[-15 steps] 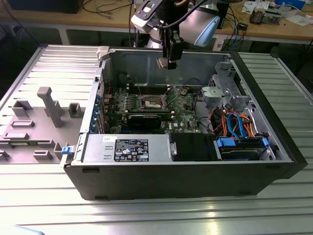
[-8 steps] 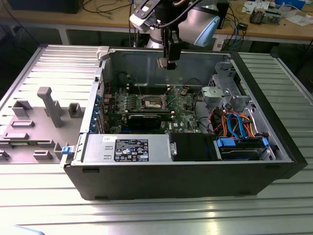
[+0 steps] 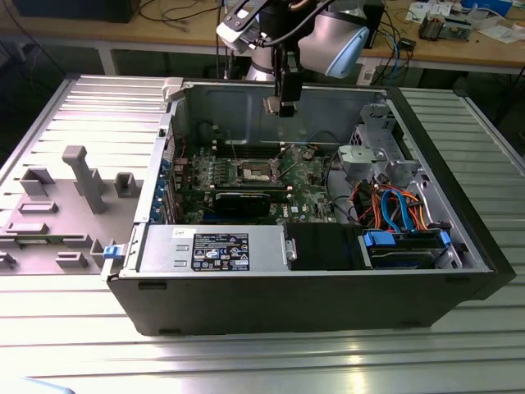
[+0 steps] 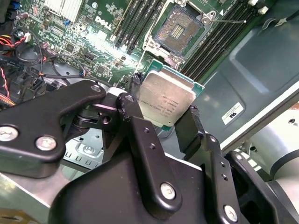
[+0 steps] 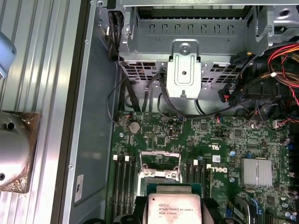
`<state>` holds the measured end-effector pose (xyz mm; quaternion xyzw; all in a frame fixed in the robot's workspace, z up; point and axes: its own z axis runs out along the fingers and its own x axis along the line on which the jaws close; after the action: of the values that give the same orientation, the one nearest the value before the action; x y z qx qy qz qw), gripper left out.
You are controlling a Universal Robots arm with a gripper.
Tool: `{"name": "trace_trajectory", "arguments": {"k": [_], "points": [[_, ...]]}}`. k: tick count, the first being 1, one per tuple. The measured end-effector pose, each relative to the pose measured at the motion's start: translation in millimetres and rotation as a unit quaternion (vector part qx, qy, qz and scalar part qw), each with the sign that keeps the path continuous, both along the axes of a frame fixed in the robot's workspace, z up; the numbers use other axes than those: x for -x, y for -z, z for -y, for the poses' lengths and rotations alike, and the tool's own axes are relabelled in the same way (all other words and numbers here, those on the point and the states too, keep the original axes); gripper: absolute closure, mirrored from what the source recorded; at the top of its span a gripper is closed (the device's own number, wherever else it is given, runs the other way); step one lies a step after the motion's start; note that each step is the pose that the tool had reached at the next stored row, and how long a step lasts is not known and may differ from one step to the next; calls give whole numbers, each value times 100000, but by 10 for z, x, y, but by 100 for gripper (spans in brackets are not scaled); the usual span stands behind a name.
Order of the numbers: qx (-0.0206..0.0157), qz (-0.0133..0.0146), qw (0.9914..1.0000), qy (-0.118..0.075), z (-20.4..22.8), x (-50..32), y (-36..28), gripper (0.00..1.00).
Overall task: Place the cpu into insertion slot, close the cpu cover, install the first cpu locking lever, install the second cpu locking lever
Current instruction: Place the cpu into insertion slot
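From my seat, the jaws are clenched on the cpu (image 4: pixel 166 98). In the second wrist view a black fingertip (image 4: pixel 127 103) presses on each of two opposite edges. The chip's silver-grey top faces that camera, tilted, with a strip of green edge showing. It hangs in the air above the motherboard (image 4: pixel 93 28), apart from the insertion slot (image 4: pixel 180 28), whose dark gold-speckled centre lies bare (nothing seated in it). Long black memory slots (image 4: pixel 135 23) run along both sides of the socket. A thin wire lever (image 4: pixel 229 21) juts out from one corner; I cannot follow where its far end goes.

In the first wrist view the cpu (image 5: pixel 174 210) runs off the picture's edge, so I see only part of its top. Just past it sits a silver frame with a window, the cpu cover (image 5: pixel 160 164). From this angle I cannot tell whether it stands upright or lies flat, and the cpu hides the socket.

In the exterior view the arm's wrist hangs over the open computer case (image 3: pixel 328 304), towards its back wall and above the board. The chip there is a small silver-tan square at the fingertips. The case lies on a ribbed metal surface (image 3: pixel 246 365).
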<state>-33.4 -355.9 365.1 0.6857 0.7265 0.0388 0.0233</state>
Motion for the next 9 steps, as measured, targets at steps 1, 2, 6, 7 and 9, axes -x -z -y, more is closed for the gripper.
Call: {"name": "trace_trajectory", "arguments": {"k": [1,2,6,7,9], "points": [[1,-1,100000,-1,0,0,0,45],[-1,0,100000,-1,0,0,0,45],[1,-3,100000,1,0,0,0,45],[0,-2,100000,3,0,0,0,45],[2,-3,100000,1,0,0,0,45]]}}
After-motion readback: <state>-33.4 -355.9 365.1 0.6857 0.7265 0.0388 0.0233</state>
